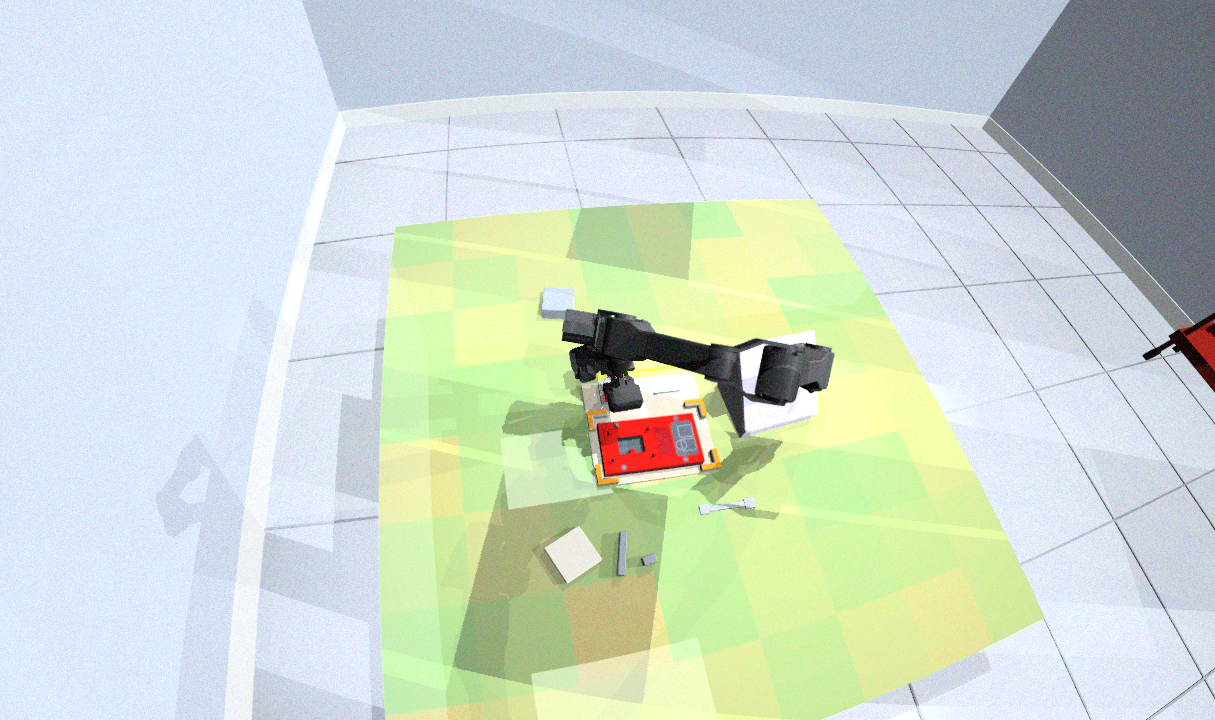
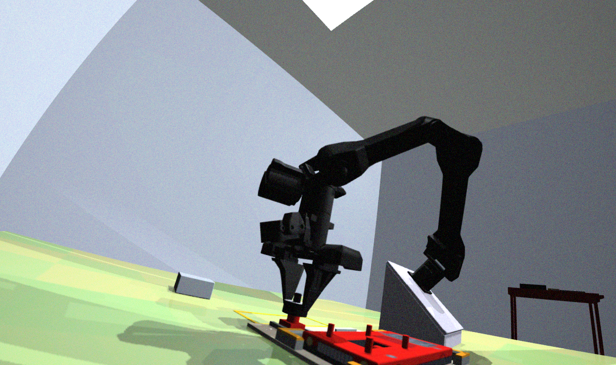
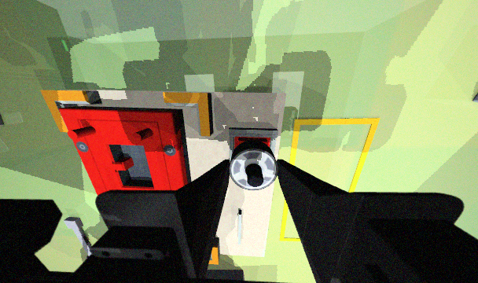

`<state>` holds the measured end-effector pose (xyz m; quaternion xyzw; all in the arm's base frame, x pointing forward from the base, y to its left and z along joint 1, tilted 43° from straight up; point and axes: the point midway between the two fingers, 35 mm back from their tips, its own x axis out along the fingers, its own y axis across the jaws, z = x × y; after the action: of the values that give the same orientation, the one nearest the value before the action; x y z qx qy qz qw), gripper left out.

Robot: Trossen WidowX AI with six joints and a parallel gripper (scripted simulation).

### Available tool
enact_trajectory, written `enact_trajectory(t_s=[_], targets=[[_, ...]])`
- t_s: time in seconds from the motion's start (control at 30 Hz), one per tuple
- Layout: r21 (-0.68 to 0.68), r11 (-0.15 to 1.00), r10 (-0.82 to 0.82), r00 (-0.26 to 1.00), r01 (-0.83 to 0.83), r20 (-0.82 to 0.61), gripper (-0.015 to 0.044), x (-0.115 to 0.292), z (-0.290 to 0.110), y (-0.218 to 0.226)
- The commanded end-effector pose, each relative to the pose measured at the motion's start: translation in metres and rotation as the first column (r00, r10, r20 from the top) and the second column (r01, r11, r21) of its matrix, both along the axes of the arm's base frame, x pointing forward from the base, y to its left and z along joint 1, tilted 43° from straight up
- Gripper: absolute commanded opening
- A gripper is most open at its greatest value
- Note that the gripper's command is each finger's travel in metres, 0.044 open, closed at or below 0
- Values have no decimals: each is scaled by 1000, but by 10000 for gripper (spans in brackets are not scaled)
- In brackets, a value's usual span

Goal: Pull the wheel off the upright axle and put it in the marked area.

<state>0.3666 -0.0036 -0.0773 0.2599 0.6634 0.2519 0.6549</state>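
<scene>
Black parallel-jaw gripper (image 3: 254, 170) is closed on the small round wheel (image 3: 253, 170) with a dark rim and a light grey spoked face, and its two pointed fingers press on the left and right sides of the rim. The wheel sits on the upright dark axle (image 3: 255, 175), which shows in the centre hole of the wheel, above a small red mount (image 3: 251, 142). From the exterior view the black six-joint arm (image 2: 450, 190) rises steep from its grey wedge-shaped base (image 2: 402, 304), bends sharply at the elbow, and reaches forward and down, so the wrist hangs vertical and the gripper (image 2: 300, 303) points straight down to the table (image 2: 74, 299). In the wrist view the yellow outlined rectangle (image 3: 366, 153), the marked area, lies just beside the wheel on the right, apart from it. On the left of the wheel is the red flat plate (image 3: 105, 157) with short pegs and a grey cut-out, lying on a pale board (image 3: 200, 153) with orange corner brackets (image 3: 205, 114). A grey block (image 2: 194, 285) lies well apart on the green and yellow table.
</scene>
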Motion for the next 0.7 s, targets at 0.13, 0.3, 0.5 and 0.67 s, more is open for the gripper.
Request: enact_trajectory(t_s=[0.13,0.3,0.5,0.67], targets=[[0,1000,2,1000,-2,1,0,0,2,-1],[0,1000,1,1000,-1,0,0,0,3,-2],[0,1000,1,1000,-1,0,0,0,4,-3],[0,1000,0,1000,0,0,0,1,5,-4]])
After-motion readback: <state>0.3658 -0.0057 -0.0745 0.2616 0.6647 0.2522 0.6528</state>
